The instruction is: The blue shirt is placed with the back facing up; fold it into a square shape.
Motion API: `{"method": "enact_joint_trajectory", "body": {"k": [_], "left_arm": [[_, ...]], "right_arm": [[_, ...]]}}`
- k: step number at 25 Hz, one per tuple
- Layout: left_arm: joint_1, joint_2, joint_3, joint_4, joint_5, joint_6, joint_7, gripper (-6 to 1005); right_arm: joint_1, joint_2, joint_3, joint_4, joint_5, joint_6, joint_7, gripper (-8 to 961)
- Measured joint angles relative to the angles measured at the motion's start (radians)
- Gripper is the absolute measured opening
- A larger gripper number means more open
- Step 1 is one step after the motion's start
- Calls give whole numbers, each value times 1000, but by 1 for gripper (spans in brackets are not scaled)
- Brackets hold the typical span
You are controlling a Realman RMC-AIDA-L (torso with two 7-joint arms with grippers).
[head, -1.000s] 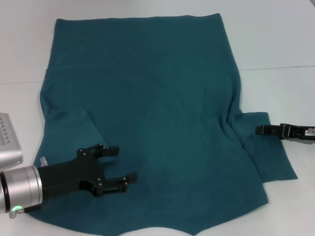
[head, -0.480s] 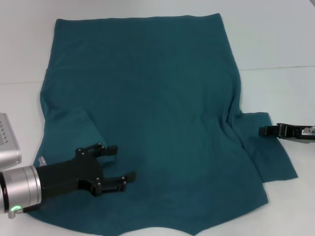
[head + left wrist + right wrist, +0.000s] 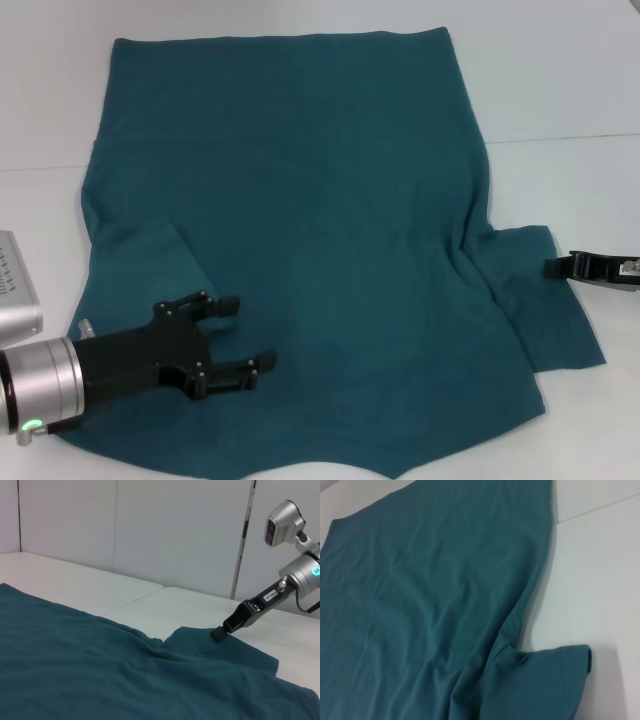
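The blue shirt [image 3: 300, 230] lies flat, back up, beneath the left gripper [image 3: 240, 340], which hovers open and empty; right gripper [image 3: 552, 268], nearly closed, pinches the sleeve edge, presumably for folding

1. left gripper [image 3: 238, 334]: black, skeletal fingers with small screws; silver cylindrical wrist, green light.
2. right gripper [image 3: 556, 268]: black, slim, white label (text unreadable), possibly silver housing behind.

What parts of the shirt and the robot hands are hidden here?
- Blue shirt: its collar end leaves the head view's bottom edge; its front lies face down.
- Right gripper: nearly shut, pinching the sleeve edge.
- Left gripper, open, hides the cloth under it.
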Motion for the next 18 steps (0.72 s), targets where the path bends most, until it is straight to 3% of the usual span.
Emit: {"method": "enact_joint_trajectory", "body": {"k": [1,9,18], "left_arm": [[0,0,0,-1,0,0,-1,890],[6,-1,-1,-2,-5,0,-20,890],[14,-3,-3,-4,-8,-3,-32,891]], "right_arm": [[-2,1,3,0,1,5,-5,15],[-16,7,24,0,3,54,-41,6],[-22,8,119,-1,33,53,-133,6]]}}
